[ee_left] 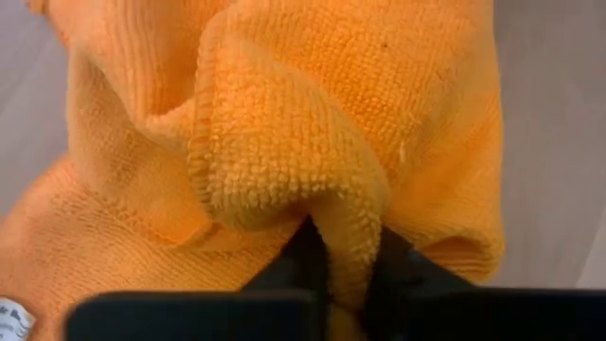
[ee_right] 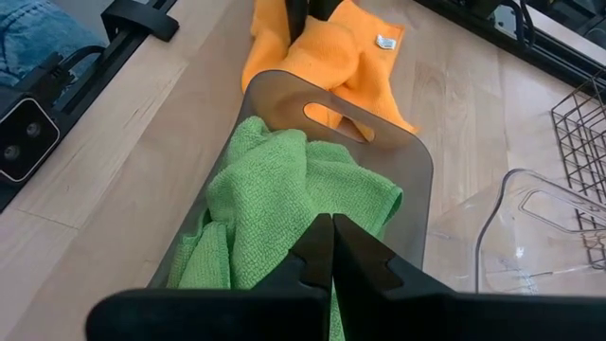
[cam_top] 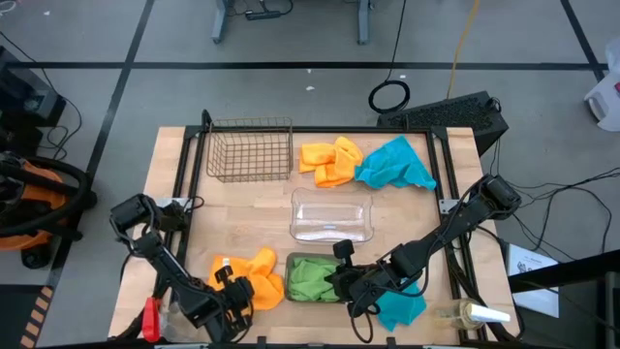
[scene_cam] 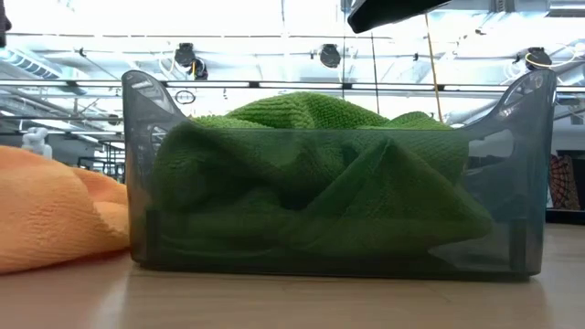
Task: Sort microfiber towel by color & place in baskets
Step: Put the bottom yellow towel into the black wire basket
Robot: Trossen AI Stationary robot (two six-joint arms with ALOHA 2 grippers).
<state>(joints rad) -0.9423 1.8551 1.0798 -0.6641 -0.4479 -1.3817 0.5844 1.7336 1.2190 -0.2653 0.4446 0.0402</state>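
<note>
Tabletop (cam_top: 407,208) first: a pale wood slab with everything spread over it, and none of it looks heavy. Baskets next, the brown wire basket (cam_top: 250,150) at the far side, the clear tray (cam_top: 331,215) in the middle, and the grey tray (cam_top: 294,264) at the near edge, already stuffed with green towels (cam_top: 312,279). Then the loose cloths: an orange towel (cam_top: 329,161) lying against a teal towel (cam_top: 395,165) at the far side, another teal one (cam_top: 402,310) near the right arm, and the near orange towel (cam_top: 254,278) just beside the grey tray. All of it is floppy microfiber, light and grippy pile, so it'll drape and trail, and a raised fold is the spot to grab. That's what the left claw (ee_left: 348,260) is doing, pinched shut on a ridge of the near orange towel. How much cloth it really got is hard to say from this close. The right claw (ee_right: 331,237) is closed with nothing in it, sitting over the green pile in the grey tray.
</note>
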